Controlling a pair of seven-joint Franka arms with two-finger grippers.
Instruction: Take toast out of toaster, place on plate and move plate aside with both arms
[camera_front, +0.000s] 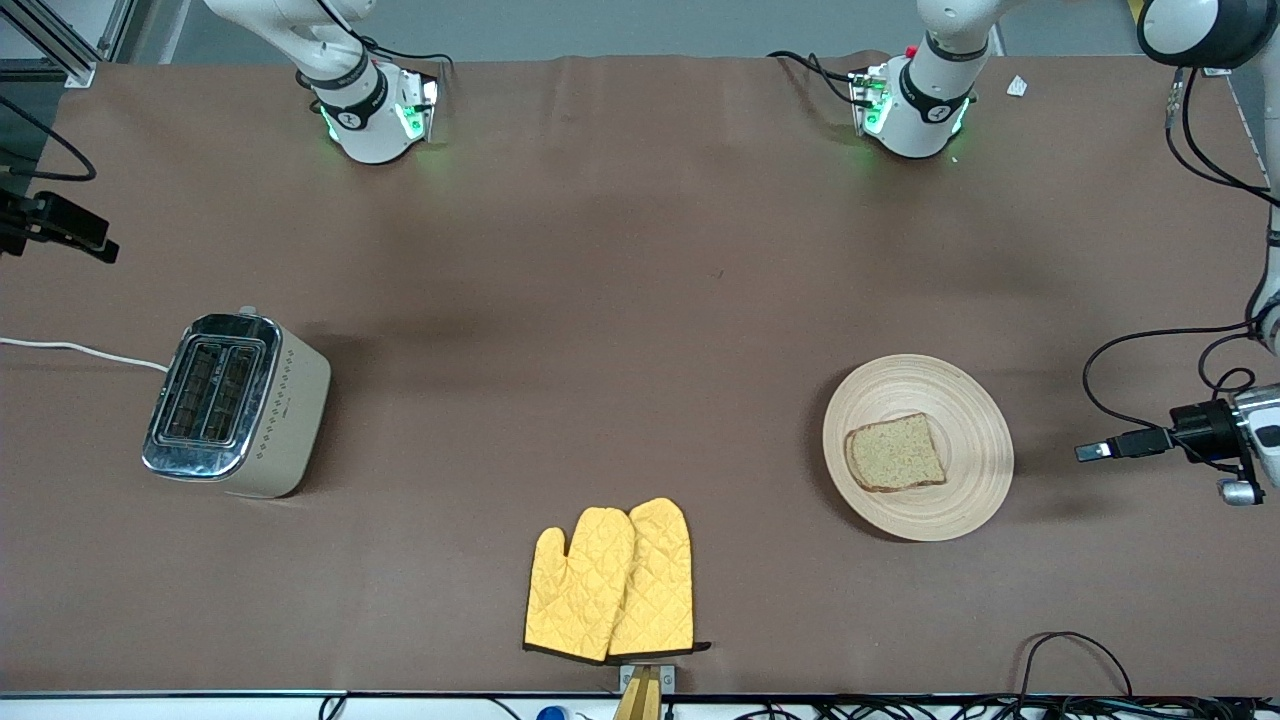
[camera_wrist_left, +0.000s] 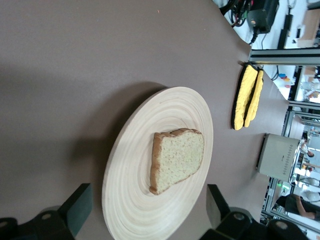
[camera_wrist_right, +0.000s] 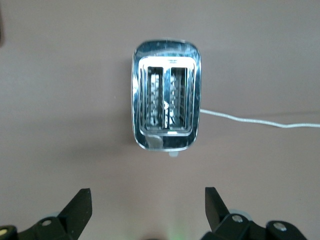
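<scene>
The round beige wooden plate (camera_front: 960, 500) lies on the brown table toward the left arm's end, with the toast (camera_front: 895, 452) flat on it. In the left wrist view the plate (camera_wrist_left: 130, 200) and toast (camera_wrist_left: 177, 160) fill the middle. My left gripper (camera_wrist_left: 148, 200) is open and empty, low beside the plate's rim, its fingers (camera_wrist_left: 80, 202) spread wide with nothing between them. In the front view it (camera_front: 1095, 450) reaches in from the table's end. My right gripper (camera_wrist_right: 148, 200) is open and empty, high over the table by the toaster; it shows at the left edge of the front view.
A silver and cream toaster (camera_front: 235, 405) with empty slots stands toward the right arm's end, also in the right wrist view (camera_wrist_right: 165, 107), its white cord (camera_front: 70, 350) trailing off. A pair of yellow oven mitts (camera_front: 612, 580) lies near the front edge. Cables hang by the left arm.
</scene>
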